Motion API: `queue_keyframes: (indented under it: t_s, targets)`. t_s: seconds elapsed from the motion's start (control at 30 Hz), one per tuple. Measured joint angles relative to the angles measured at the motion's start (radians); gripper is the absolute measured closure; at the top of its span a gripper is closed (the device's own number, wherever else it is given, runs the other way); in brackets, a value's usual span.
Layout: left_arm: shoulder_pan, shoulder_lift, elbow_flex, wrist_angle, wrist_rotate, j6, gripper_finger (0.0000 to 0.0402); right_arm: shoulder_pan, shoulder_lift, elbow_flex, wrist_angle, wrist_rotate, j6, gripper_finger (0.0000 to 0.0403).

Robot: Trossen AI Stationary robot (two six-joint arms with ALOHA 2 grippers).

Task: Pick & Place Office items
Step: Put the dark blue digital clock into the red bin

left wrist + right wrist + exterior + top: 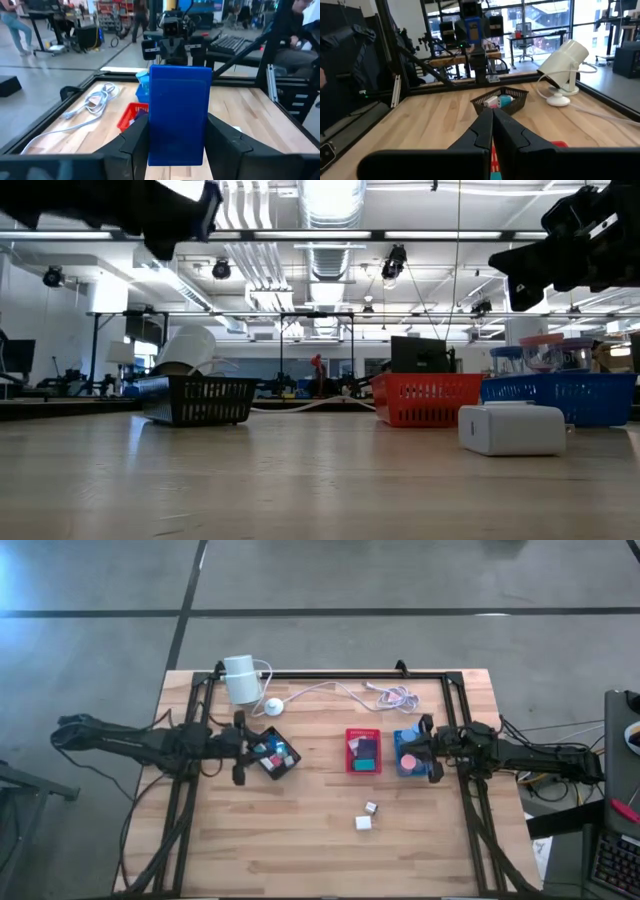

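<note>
Judging by how things lie, the sorting is well advanced but unfinished. The wooden table [300,840] carries three small trays in a row, and the red tray [363,751] at the middle is taken as the landmark. To its left, the black tray [277,755] holds several coloured office items; to its right, the blue tray [410,753] holds a pink piece among others. Two white pieces [366,817] are left loose on the boards in front of the red tray. A blue block [179,120] is pinched in the left gripper [181,145], held above the black tray. The right gripper [492,131] is pressed together, empty, over the blue tray.
</note>
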Motion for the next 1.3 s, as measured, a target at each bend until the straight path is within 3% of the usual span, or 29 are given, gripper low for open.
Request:
queue_keyframes:
  t_s: [0.2,0.43,0.7,0.93,1.13,1.3]
  targets:
    - [0.064,-0.111,-0.14,0.065,0.024,0.014,0.025,0.0,0.0,0.0,0.0,-0.007,-0.024,0.0394]
    - [0.116,-0.123,-0.165,0.05,0.069,0.117,0.025,0.0,0.0,0.0,0.016,-0.107,-0.084,0.0394]
    - [0.199,-0.134,-0.178,0.094,0.15,0.129,0.025,0.007,0.001,0.0,0.069,-0.138,-0.189,0.0394]
    - [0.205,-0.135,-0.178,0.16,0.184,0.079,0.025,0.007,0.0,0.0,0.22,-0.135,-0.375,0.0394]
    - [0.208,-0.113,-0.178,0.205,0.184,0.041,0.025,0.007,0.049,0.013,0.285,-0.039,-0.479,0.0391]
    - [0.21,-0.029,-0.171,0.32,0.235,-0.023,0.025,0.007,0.135,0.085,0.288,-0.034,-0.476,0.0354]
